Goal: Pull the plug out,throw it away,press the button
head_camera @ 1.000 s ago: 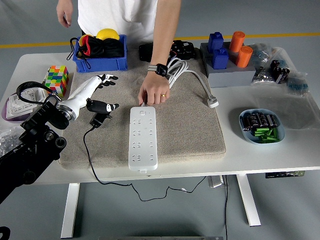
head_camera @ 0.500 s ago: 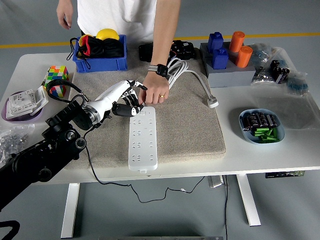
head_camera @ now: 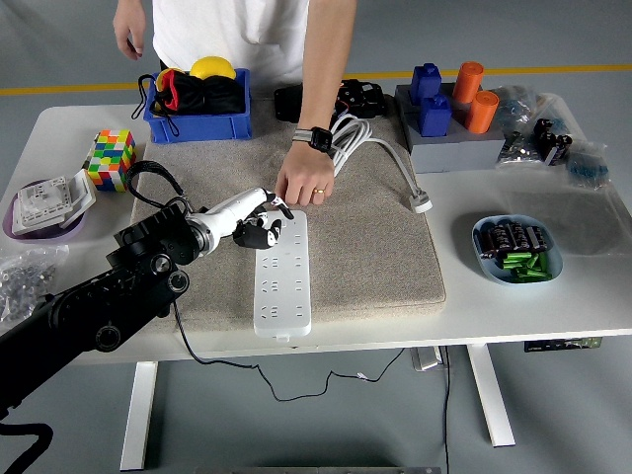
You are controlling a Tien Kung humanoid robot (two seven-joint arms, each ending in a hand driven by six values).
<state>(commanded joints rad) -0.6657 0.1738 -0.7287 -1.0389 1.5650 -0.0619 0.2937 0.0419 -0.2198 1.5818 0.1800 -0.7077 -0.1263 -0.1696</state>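
Just beside left hand [head_camera: 259, 222] on power strip [head_camera: 280, 274]: person's hand [head_camera: 301, 185].

head view | high, robot's side | faces forward-down | most of table [head_camera: 592, 286] in frame

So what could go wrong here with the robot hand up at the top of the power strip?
1. The person's hand rests at the top end of the power strip, right beside the left hand, so the robot could bump or pinch those fingers.
2. The left hand is curled over the strip's top end, so a sideways push might slide the strip across the mat rather than press the button.
3. The black cable trails off the table edge below the arm and could snag.
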